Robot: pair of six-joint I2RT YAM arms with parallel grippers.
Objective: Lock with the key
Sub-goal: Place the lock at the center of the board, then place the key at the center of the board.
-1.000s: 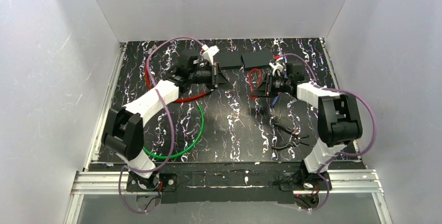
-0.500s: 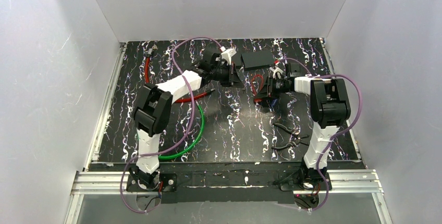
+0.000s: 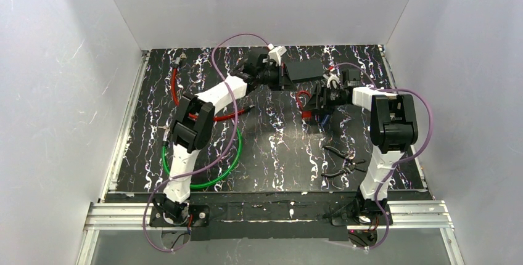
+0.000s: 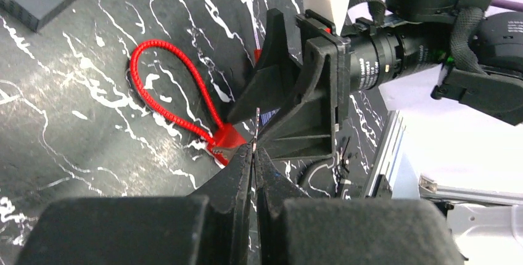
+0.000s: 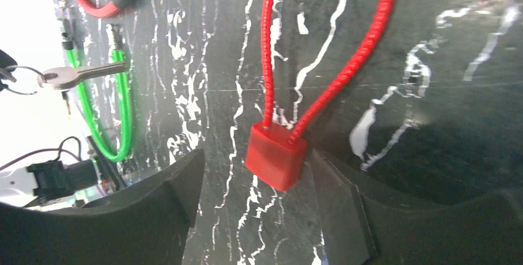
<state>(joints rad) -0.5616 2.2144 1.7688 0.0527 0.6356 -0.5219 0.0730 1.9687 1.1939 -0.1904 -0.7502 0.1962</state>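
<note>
A red cable lock (image 3: pixel 303 100) lies on the black marbled table at the back middle. In the right wrist view its red body (image 5: pixel 276 163) sits between the spread fingers of my right gripper (image 5: pixel 256 157), close to the right one and not squeezed, with the loop (image 5: pixel 345 61) running away from the jaws. My left gripper (image 4: pixel 254 154) is shut on a silver key (image 5: pixel 83 74), which shows only edge-on as a thin sliver at its tips. Those tips hover still short of the lock body (image 4: pixel 227 138), off to its back left, facing the right gripper's fingers (image 4: pixel 308 105).
A green cable (image 3: pixel 231 154) and a red cable (image 3: pixel 216 117) curl on the left half of the table. A flat black box (image 3: pixel 305 68) lies at the back behind both grippers. Black pliers-like tools (image 3: pixel 342 160) lie front right. White walls close in three sides.
My left arm has swung right and toward the back, bringing the key nearer to the lock. My right gripper, earlier shut on the lock, has opened its jaws around the lock body.
</note>
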